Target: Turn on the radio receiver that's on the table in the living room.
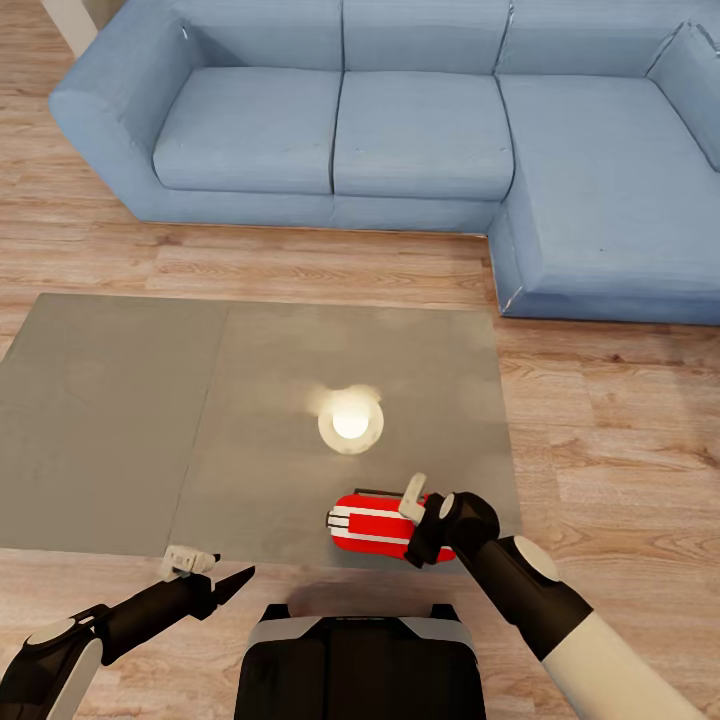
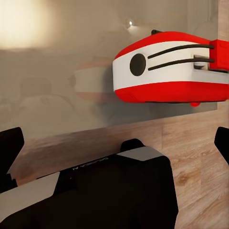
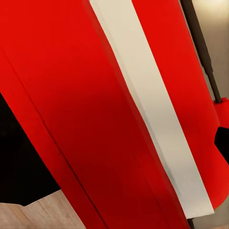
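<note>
The red radio receiver [image 1: 368,524] with white stripes lies on its side near the front right edge of the grey table [image 1: 120,420]. My right gripper [image 1: 417,522] is at the radio's right end, open, its pale wrist housing above it and one dark finger on its near side. In the right wrist view the radio [image 3: 95,119] is very close, with dark fingertips [image 3: 19,167] at the edges. My left gripper [image 1: 208,572] hangs open just off the table's front edge, left of the radio, holding nothing. The left wrist view looks across at the radio [image 2: 167,67].
A blue L-shaped sofa [image 1: 400,130] stands beyond the table on the light wood plank floor [image 1: 620,420]. A bright lamp reflection [image 1: 350,421] glows on the glossy tabletop. My dark base [image 1: 360,665] sits just in front of the table's edge.
</note>
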You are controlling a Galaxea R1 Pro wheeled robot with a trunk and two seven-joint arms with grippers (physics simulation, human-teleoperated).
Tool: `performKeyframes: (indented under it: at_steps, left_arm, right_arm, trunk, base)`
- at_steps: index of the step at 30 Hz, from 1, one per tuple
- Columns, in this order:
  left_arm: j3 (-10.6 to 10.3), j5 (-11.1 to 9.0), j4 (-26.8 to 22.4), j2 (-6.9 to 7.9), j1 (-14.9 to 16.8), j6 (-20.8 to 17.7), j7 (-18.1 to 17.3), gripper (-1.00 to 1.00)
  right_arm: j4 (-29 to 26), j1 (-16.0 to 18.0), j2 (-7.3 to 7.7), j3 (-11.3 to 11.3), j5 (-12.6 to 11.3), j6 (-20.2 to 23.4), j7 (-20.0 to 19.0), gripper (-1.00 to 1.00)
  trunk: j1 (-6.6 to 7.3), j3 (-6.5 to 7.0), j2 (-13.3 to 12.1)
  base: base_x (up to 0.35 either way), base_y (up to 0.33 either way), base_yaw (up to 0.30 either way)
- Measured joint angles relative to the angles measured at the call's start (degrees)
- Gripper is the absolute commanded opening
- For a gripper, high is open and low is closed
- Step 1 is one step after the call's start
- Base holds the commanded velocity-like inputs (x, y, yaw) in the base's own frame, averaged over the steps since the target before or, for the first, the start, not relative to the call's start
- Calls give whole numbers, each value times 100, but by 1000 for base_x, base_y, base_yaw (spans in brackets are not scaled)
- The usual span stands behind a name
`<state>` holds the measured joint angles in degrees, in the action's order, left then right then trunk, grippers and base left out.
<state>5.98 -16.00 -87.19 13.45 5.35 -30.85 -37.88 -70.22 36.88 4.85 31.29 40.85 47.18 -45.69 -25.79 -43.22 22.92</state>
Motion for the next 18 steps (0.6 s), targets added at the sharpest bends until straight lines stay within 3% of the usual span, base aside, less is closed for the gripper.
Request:
performKeyframes:
  at_steps: [16, 17, 18]
  left_arm:
    - [0, 0, 0, 0, -2, 0, 0, 100]
    - [0, 0, 0, 0, -1, 0, 0, 100]
    - [2, 0, 0, 0, 0, 0, 0, 100]
  right_arm:
    - [27, 0, -1, 0, 11, -13, 151, 100]
    - [31, 1, -1, 0, 11, -14, 169, -100]
    - [50, 2, -1, 0, 11, -16, 189, -100]
  trunk:
    - [0, 0, 0]
    - [0, 0, 0]
    - [0, 0, 0]
  base:
    - [0, 0, 0]
    - [0, 0, 0]
    - [0, 0, 0]
